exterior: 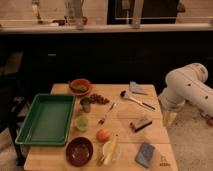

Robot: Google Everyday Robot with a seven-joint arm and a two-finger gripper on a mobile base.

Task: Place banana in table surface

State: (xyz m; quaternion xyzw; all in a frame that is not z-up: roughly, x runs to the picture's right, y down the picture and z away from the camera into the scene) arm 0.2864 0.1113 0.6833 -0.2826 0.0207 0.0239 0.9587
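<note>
Just the one camera view here. The white arm (187, 87) comes in from the right and bends down past the right edge of the surface (155, 135). The end effector (170, 118) hangs high just off that edge, well apart from everything on top. Honestly can't tell whether it's open or closed.

The banana (110, 150) is at the front, lying slanted in a small pale bowl (120, 151) with its lower end poking out over the rim. It isn't flat on the wood. Lots of neighbours crowd it:
- a round orange-red fruit (103, 135) just behind it
- a dark maroon bowl (79, 151) just to its left; can't make out anything in it
- a blue-grey pad (146, 154) to its right, near the front corner

Between the arm and the banana there's a brownish block (140, 124). Further back lie a long-handled spoon-type utensil (135, 99) and a grey folded piece (137, 88). A fork (107, 114) lies diagonally mid-table.

The big green tray (30, 122) takes up the left side. Beside it stand a small green cup (81, 122) and a dark little cup (86, 104), with a heap of brown bits (99, 99) just right of the dark one. At the back, an orange bowl (88, 83) holds something green (76, 88).
</note>
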